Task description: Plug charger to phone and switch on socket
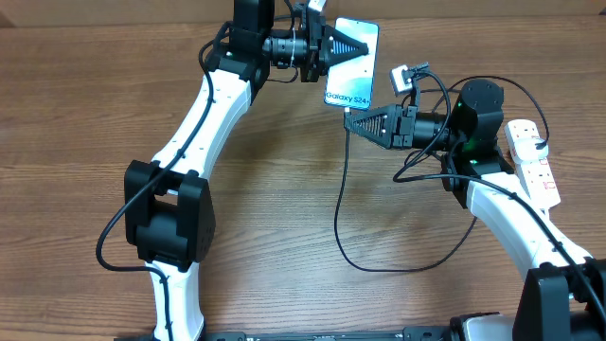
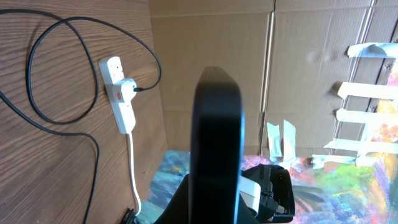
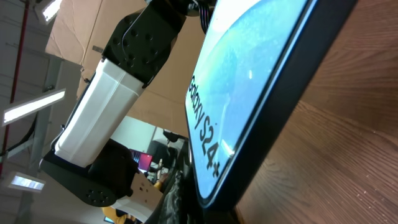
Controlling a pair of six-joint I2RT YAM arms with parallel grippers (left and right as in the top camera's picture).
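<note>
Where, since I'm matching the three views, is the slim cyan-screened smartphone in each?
Overhead: the slim cyan-screened smartphone, top centre.
Left wrist: smartphone at centre, dark, edge-on.
Right wrist: smartphone fills centre and right, screen slanting.
Shared landmark: the brown wooden table, in all three.

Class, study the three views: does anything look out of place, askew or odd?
The phone is not lying flat: the left gripper, shut on one end, holds it tilted off the table, while the right gripper holds the charger tip at its opposite end. Nothing looks spilled or damaged.
</note>
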